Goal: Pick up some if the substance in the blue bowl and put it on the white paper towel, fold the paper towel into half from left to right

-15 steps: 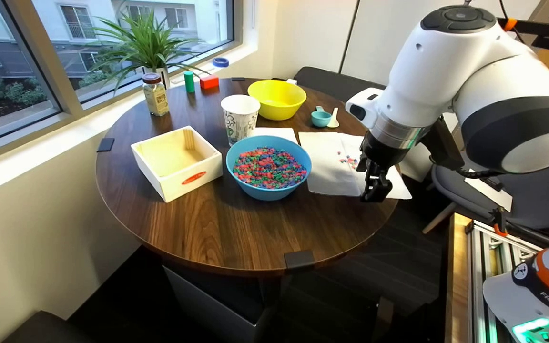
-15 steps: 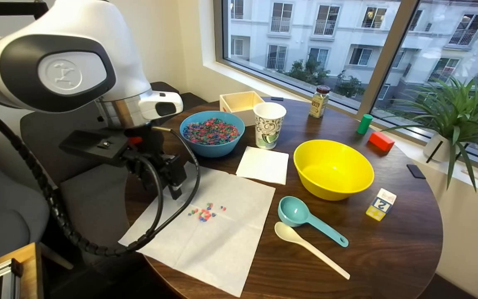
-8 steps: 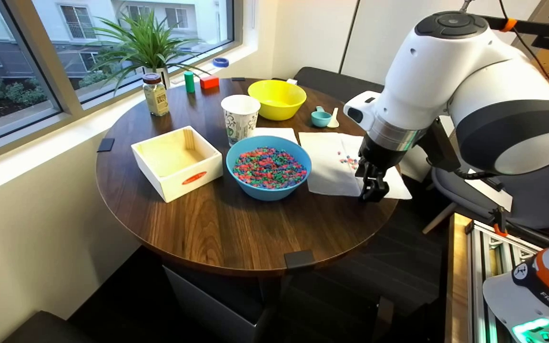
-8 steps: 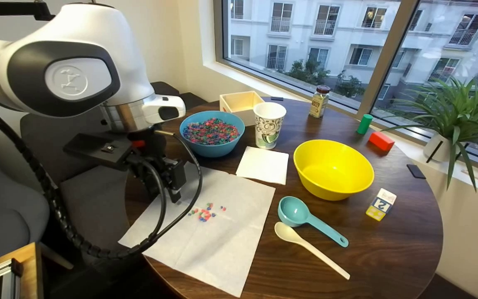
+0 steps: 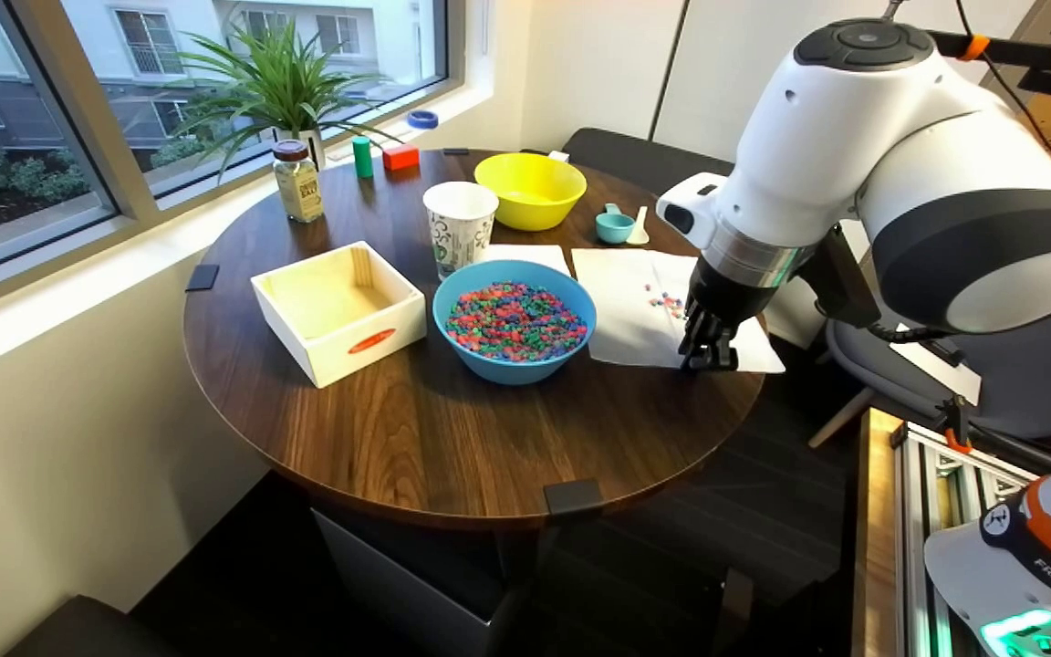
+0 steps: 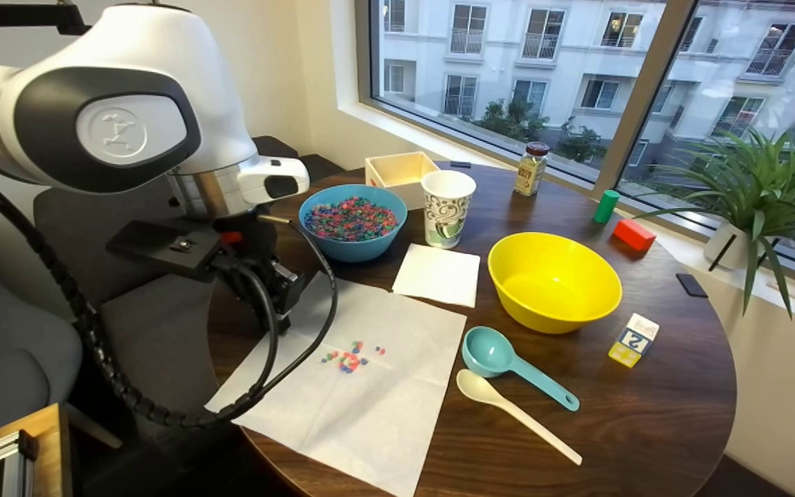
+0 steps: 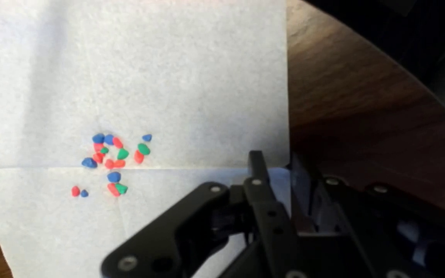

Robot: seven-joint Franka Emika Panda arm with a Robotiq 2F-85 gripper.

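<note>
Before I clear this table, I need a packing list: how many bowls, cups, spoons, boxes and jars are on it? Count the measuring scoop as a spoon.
Bowls: 2 (blue bowl, yellow bowl)
Cups: 1 (patterned cup)
Spoons: 2 (turquoise measuring scoop, cream spoon)
Boxes: 1 (wooden box)
Jars: 1 (lidded jar)
Total: 7

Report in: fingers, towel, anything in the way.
Fingers apart, at edge of white paper towel. It lies unfolded, coloured bits on top. Blue bowl close by, possible obstacle.
</note>
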